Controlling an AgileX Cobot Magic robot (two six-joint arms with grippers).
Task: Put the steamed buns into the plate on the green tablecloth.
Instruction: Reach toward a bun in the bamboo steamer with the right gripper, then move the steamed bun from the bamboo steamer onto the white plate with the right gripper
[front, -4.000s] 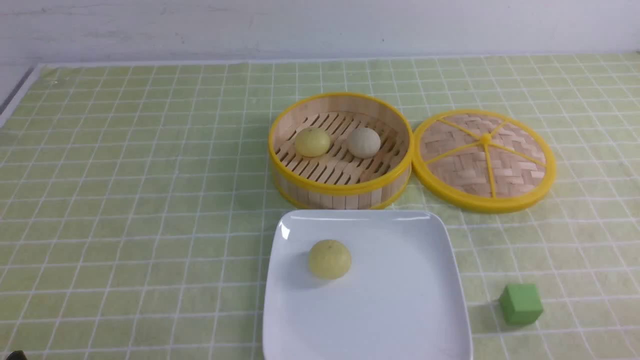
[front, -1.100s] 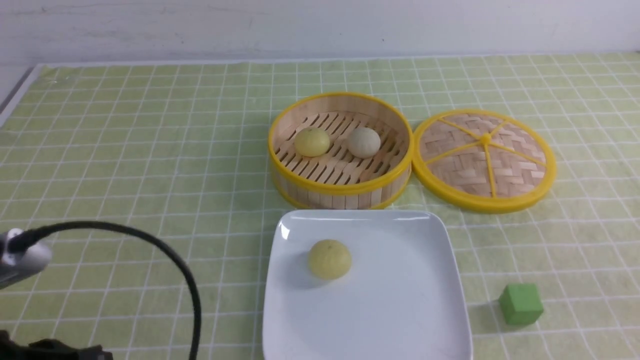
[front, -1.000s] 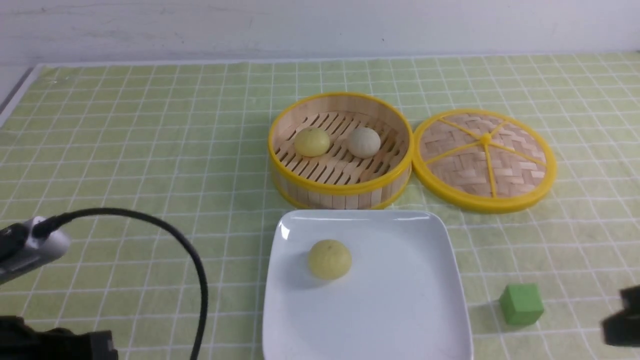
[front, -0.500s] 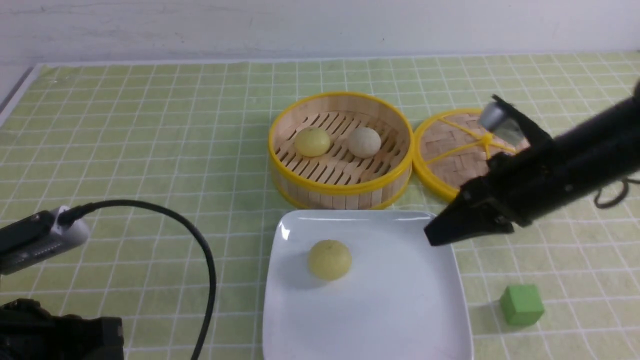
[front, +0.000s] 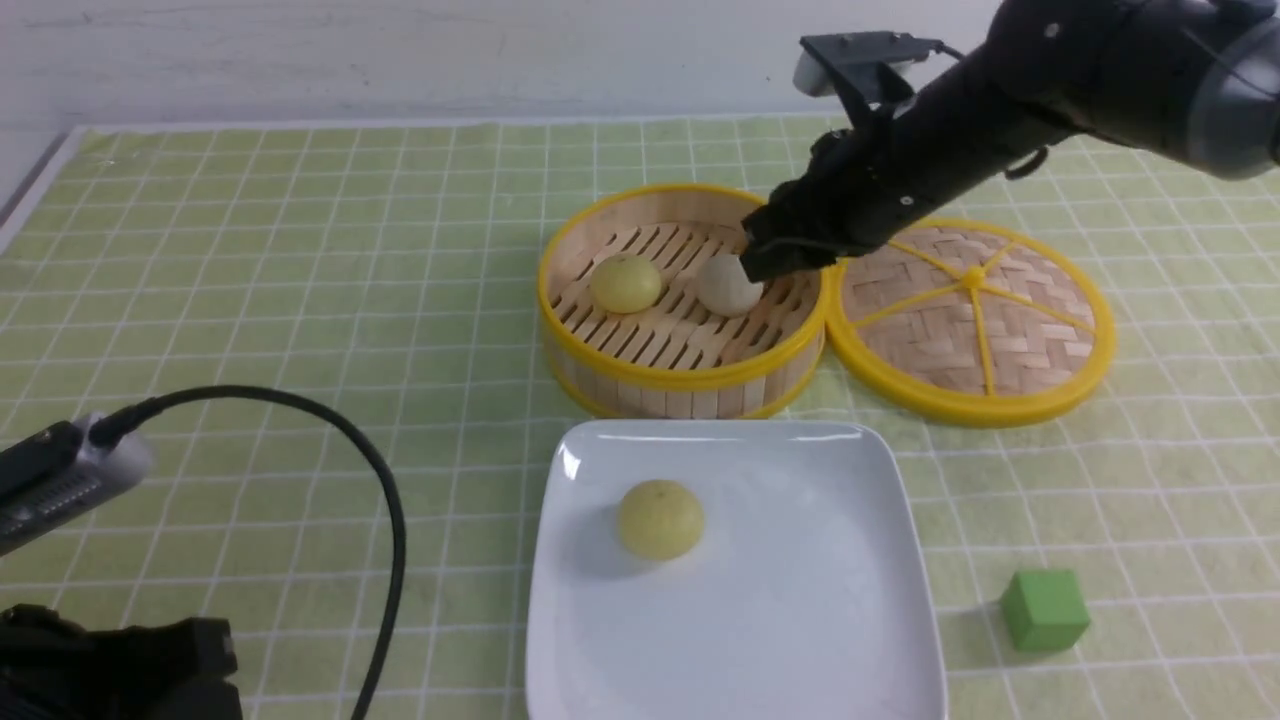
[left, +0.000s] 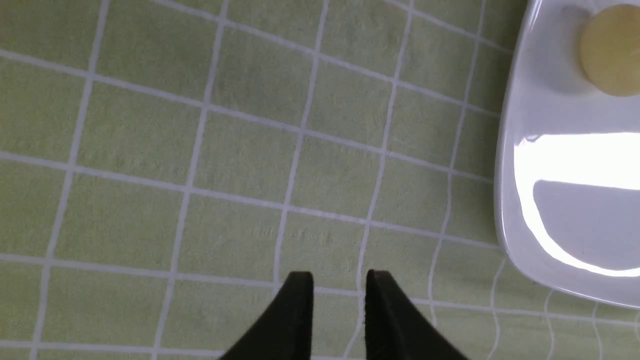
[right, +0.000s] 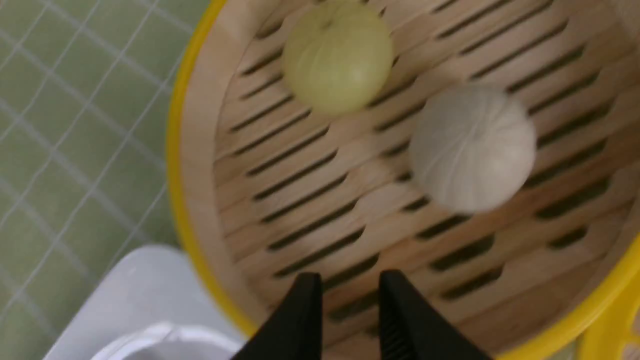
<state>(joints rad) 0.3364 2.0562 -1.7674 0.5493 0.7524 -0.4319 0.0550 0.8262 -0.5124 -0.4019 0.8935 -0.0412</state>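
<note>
With one yellow bun (front: 659, 518) on the plate (front: 720, 431) and two in the steamer (front: 680, 377), the right pincer (right: 345, 278), narrow and empty, hovers beside the off-white bun (front: 725, 286); picking it likely needs widening, then dropping. The left pincer (left: 339, 275) is narrow too

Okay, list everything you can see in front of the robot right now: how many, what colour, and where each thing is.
steamed buns: three; two pale yellow, one off-white; a yellow one and the off-white one in the steamer, the other yellow one on the plate
plate: one, white, near centre
bamboo steamer: one, yellow-rimmed, behind the plate
woven lid: one, yellow-rimmed, right of the steamer
green cube: one, right of the plate
green tablecloth: one, white-gridded, under everything
black cable: one, near left
left gripper: black, over bare cloth, left of the plate, empty
right gripper: black, over the steamer by the off-white bun, empty
</note>
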